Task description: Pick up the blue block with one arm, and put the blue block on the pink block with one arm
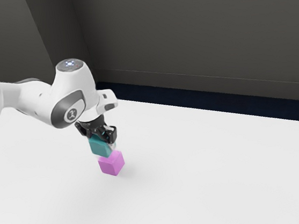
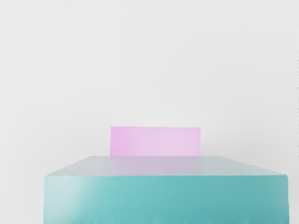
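Right now my gripper pinches the blue block. One black finger is on each side of it, and they press it from two sides. The block looks more blue-green than blue. It hangs in the air, up off the white table. The pink block sits on the table right under it, a little toward the exterior view's right. The two blocks are very close. I cannot tell if they touch. My white arm comes in from the exterior view's left and bends down to the blocks. Behind the table is a dark wall. From my hand's camera, the blue block is big and close, just under my hand. The pink block peeks out past its far edge, with the flat white table all around it.
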